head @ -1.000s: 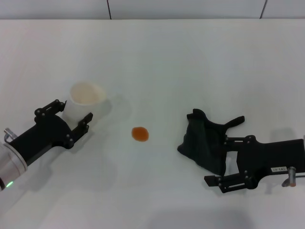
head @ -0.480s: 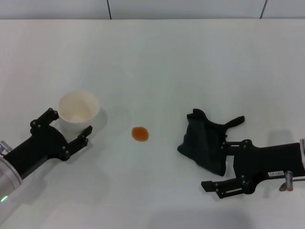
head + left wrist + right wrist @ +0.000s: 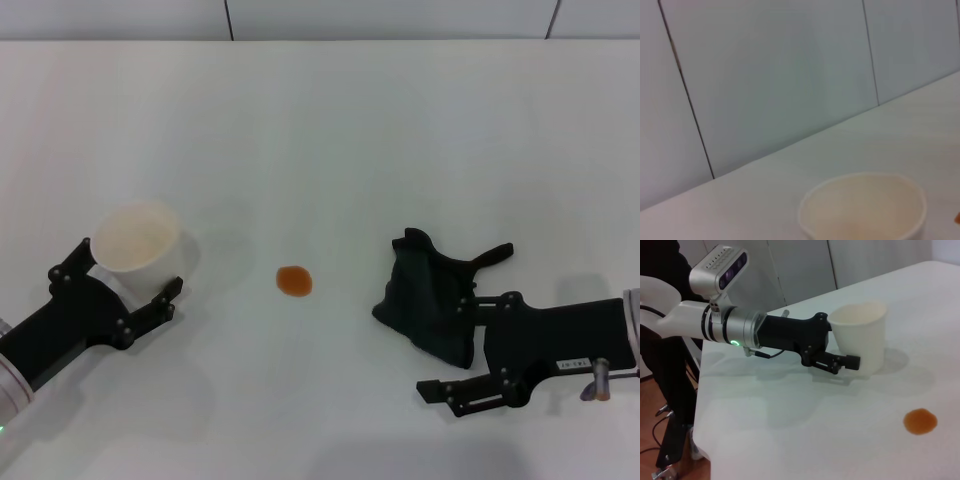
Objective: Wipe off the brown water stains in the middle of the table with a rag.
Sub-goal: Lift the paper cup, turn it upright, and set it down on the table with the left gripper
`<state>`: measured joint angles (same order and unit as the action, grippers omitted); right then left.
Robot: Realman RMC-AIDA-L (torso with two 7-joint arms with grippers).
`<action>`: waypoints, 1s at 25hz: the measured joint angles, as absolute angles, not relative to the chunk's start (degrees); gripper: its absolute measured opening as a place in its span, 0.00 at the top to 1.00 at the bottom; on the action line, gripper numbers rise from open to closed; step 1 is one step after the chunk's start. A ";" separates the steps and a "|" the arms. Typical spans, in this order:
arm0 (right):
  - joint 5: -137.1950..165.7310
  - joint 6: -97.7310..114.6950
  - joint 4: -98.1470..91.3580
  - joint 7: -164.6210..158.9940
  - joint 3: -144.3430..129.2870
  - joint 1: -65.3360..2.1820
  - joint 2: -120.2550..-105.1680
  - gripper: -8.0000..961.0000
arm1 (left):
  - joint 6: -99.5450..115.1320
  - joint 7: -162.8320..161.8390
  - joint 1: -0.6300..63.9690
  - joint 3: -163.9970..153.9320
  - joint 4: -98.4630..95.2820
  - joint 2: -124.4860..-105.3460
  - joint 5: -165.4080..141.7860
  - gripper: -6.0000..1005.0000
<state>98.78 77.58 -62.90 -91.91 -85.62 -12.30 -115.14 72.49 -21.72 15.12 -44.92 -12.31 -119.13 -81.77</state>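
Observation:
A small orange-brown stain [image 3: 294, 281] sits in the middle of the white table [image 3: 330, 130]; it also shows in the right wrist view as the stain [image 3: 920, 421]. To its right lies the crumpled black rag [image 3: 425, 300]. My right gripper [image 3: 468, 322] is open, with one finger on each side of the rag's right edge. At the left, my left gripper [image 3: 115, 285] is opening around a white cup [image 3: 135, 240]. The right wrist view shows that cup [image 3: 860, 335] standing on the table by the left arm [image 3: 740, 327].
The left wrist view shows the cup's rim [image 3: 865, 205] before a grey panelled wall [image 3: 780, 75]. The table's left edge [image 3: 702, 410] drops to the floor, where a dark stand [image 3: 670, 440] is.
The left gripper has carried the white cup leftward and nearer to me, away from the stain. The right gripper has drawn back slightly. Rag and stain have not moved.

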 joint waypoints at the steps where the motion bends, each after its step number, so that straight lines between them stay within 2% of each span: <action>1: 98.78 77.55 -62.91 -91.91 -85.63 -12.37 -115.14 0.12 | 72.53 -22.00 15.11 -44.92 -12.31 -119.11 -81.85 0.18; 5: 98.78 77.52 -62.93 -91.93 -85.65 -12.46 -115.14 0.12 | 72.91 -22.41 14.99 -44.91 -12.31 -119.07 -81.99 0.12; 25: 98.72 77.32 -63.01 -92.02 -86.44 -12.75 -115.13 0.12 | 78.91 -25.59 9.08 -44.94 -16.73 -119.18 -82.01 0.12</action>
